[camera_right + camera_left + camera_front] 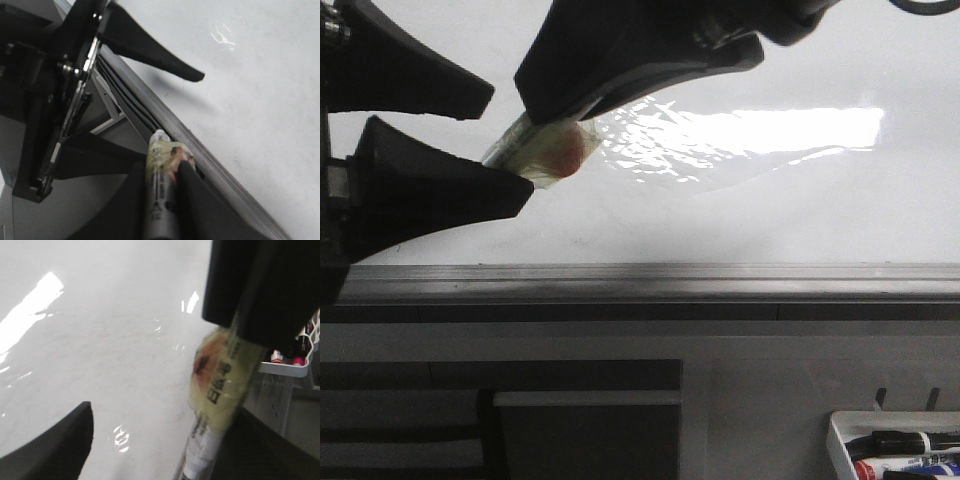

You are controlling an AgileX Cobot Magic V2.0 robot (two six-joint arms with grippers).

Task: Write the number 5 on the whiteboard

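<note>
Spread across the far side of the bench under a bright glare: the whiteboard [770,220], bounded along its near edge by a grey strip [650,283]. Above its left part, clenched on a tape-wrapped marker [545,152] held aslant: the right gripper [162,165]; released and spread wide, with a finger on either side of that marker's end: the left gripper [510,145]. Down at the near right corner, well apart from both: a white tray [840,440] of markers.

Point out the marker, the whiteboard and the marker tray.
marker [548,150], front view, taped middle of its barrel.
whiteboard [770,215], front view, bare white surface below the glare.
marker tray [842,442], front view, its white left rim.
</note>
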